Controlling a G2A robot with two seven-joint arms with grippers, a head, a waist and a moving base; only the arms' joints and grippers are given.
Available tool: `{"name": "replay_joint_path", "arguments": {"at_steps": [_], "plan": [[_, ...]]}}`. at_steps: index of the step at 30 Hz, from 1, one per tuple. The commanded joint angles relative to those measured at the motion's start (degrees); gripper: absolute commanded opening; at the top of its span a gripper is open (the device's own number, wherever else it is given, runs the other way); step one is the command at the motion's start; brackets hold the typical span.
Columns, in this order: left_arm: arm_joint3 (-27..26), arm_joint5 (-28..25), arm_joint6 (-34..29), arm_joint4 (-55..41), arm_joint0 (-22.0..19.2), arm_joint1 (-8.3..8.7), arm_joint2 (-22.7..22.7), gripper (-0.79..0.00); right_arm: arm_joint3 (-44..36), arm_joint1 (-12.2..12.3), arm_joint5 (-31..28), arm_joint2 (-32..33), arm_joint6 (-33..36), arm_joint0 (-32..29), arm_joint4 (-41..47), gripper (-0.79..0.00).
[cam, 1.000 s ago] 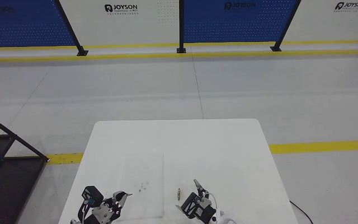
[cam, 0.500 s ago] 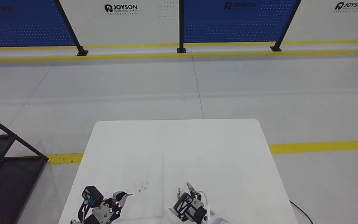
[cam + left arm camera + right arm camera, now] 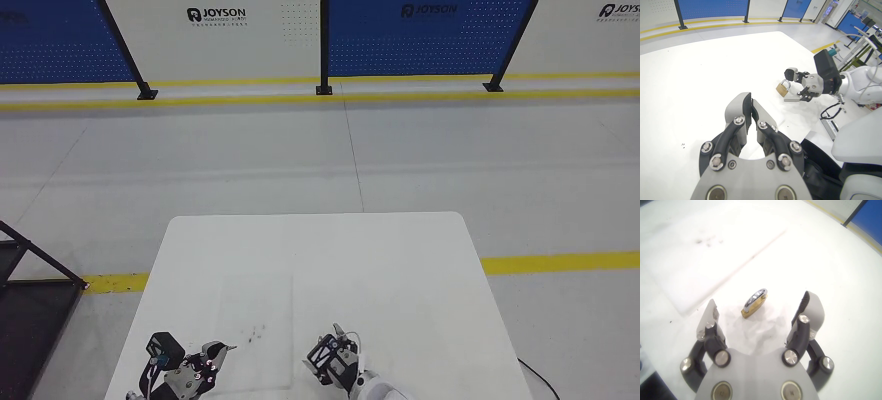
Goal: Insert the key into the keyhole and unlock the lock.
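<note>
Left gripper (image 3: 751,106) - fingers pressed shut, low over the near edge of the white table (image 3: 696,66). Right gripper (image 3: 761,301) spread wide, one finger either side of the brass padlock (image 3: 754,307) - clear of both. Padlock stands upright on the table, shackle uppermost. Beyond the table, blue barrier panels (image 3: 420,35).

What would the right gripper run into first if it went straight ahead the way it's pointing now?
Probably the small brass padlock with a silver shackle, standing on the white table ahead, in line with the gap between the open jaws; depth is unclear.
</note>
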Motion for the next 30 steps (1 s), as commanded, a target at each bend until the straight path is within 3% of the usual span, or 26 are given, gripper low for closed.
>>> {"name": "replay_joint_path", "arguments": {"at_steps": [1, 10, 16, 20, 26, 30], "plan": [[0.0, 0.0, 0.0, 0.0, 0.0, 0.00, 0.0, -0.785, 0.6, -0.1, 0.0, -0.3, 0.1, 0.5, 0.2, -0.406], [0.0, 0.0, 0.0, 0.0, 0.0, 0.00, 0.0, -0.785, 1.5, -0.4, 0.7, -0.5, -1.0, 0.9, 1.0, -0.785], [0.0, 0.0, 0.0, 0.0, 0.0, 0.00, 0.0, -0.785, -0.6, 0.0, 0.7, 1.1, -4.9, -0.9, 3.8, -0.785], [0.2, 0.7, 0.1, -0.9, -1.4, -0.06, 1.2, -0.785, -2.8, 0.7, -2.7, 4.5, -11.0, -2.9, 9.3, -0.785], [0.8, -3.9, 3.2, -4.2, -4.1, 0.00, 3.5, -0.785, -4.4, 2.2, -16.3, 12.1, -19.6, -4.1, 23.3, -0.785], [2.1, -8.1, 5.2, -5.9, -6.6, 0.06, 5.7, -0.785, -1.3, 2.8, -29.2, 15.8, -24.2, -2.7, 32.3, -0.785]]}}
